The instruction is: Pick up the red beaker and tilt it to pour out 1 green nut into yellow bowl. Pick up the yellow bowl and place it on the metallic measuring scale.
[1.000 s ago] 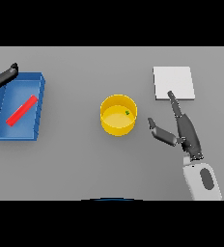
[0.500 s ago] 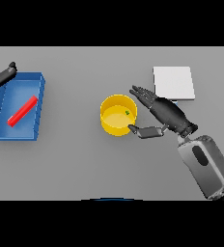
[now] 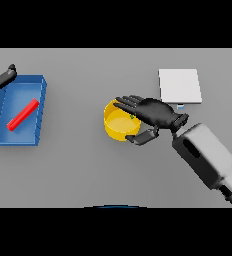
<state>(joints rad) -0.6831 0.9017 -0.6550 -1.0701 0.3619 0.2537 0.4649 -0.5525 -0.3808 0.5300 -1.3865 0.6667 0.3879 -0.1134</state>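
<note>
At the far left edge, the left hand point(image 3: 0, 79) is sitting just past the corner of a blue tray point(image 3: 38, 112), with its fingers loose and holding nothing. Inside the tray, a red beaker point(image 3: 23, 114) is lying on its side, tilted across the tray floor. In the middle of the grey table point(image 3: 78, 170), the yellow bowl point(image 3: 117, 125) is standing upright, and a tiny green nut point(image 3: 132, 116) is showing inside it, close to the right wall. The right hand point(image 3: 153, 114) is reaching in from the right and closing in on the bowl, still open: its fingers are hovering over the far rim and its thumb is by the near side. Farther right, the scale point(image 3: 180, 86) is sitting flat as a pale square, apart from the bowl, with nothing on it.
</note>
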